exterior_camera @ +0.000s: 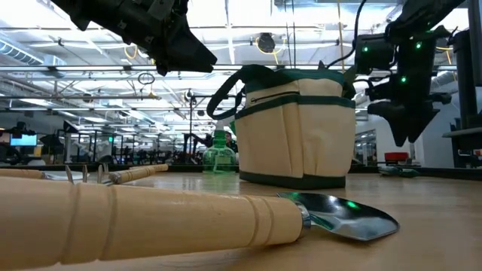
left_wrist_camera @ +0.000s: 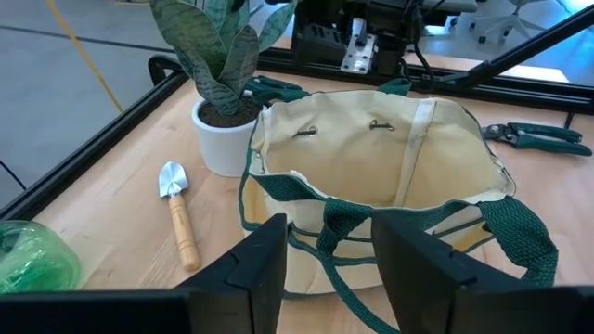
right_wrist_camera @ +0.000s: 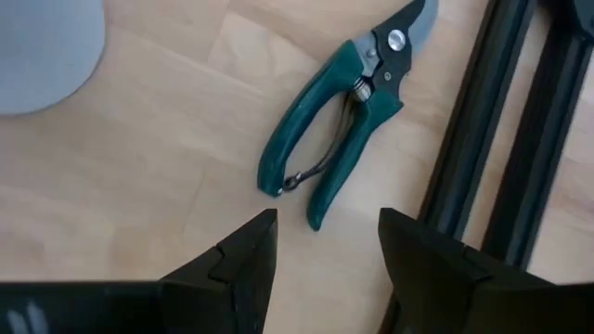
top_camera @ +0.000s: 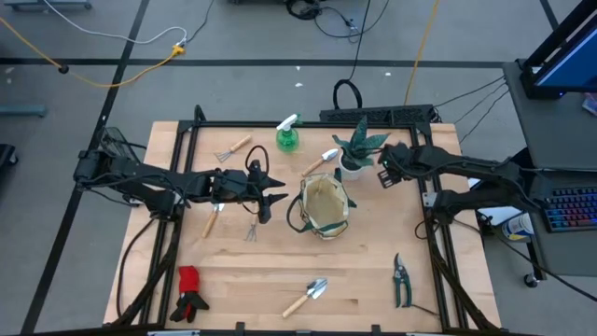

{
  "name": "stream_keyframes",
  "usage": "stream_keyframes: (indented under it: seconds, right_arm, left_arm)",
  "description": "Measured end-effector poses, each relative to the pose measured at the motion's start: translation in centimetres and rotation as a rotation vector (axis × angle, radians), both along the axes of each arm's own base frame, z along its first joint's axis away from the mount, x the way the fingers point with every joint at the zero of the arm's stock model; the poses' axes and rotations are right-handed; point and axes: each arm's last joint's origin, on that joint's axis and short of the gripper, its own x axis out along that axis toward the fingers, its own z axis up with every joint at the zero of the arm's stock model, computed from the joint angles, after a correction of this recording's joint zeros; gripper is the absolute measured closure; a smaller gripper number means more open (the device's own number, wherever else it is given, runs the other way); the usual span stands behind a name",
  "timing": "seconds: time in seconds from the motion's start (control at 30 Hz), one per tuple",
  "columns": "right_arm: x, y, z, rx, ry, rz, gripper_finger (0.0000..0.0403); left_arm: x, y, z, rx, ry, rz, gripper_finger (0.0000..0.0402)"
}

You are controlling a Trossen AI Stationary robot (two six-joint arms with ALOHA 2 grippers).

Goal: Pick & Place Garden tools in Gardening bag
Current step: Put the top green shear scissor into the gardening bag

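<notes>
The gardening bag (top_camera: 323, 207) (left_wrist_camera: 371, 167) stands upright and open at mid-table on its base. My left gripper (top_camera: 276, 197) (left_wrist_camera: 327, 269) hovers open just left of it, its fingers aimed at the bag's near wall. My right gripper (top_camera: 384, 175) (right_wrist_camera: 325, 246) hangs open above the table right of the bag, touching nothing. The pruning shears (top_camera: 401, 280) (right_wrist_camera: 348, 111) lie flat near the right front. A trowel (top_camera: 308, 297) (exterior_camera: 226, 218), gloves (top_camera: 190, 291), a rake (top_camera: 233, 147), a spray bottle (top_camera: 287, 136) and a second trowel (left_wrist_camera: 178, 213) rest on the table.
A spiky plant in a white pot (top_camera: 357, 154) (left_wrist_camera: 223, 121) stands right behind the bag, between it and my right gripper. Two more small tools (top_camera: 250, 229) (top_camera: 212, 220) lie under my left arm. A black frame rail (right_wrist_camera: 492, 139) runs along the table's right edge.
</notes>
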Motion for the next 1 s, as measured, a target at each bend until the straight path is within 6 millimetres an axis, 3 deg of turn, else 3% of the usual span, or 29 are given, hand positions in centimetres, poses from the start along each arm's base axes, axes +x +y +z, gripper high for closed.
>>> stream_keyframes:
  seconds: [0.5,0.73,1.0]
  right_arm:
    - [-1.4,-2.2,-3.1,-0.059,-0.066,-0.078,0.022]
    - [-1.9,-2.4,-5.0,-0.06,-0.14,-0.083,0.022]
    - [-2.5,-2.2,-5.9,-0.05,-0.11,-0.078,0.022]
  left_arm:
    - [0.0,0.0,0.0,-0.001,-0.001,0.0,0.0238]
    - [0.0,0.0,0.0,-0.001,-0.001,0.0,0.0238]
    - [0.0,0.0,0.0,0.0,-0.001,0.001,0.0238]
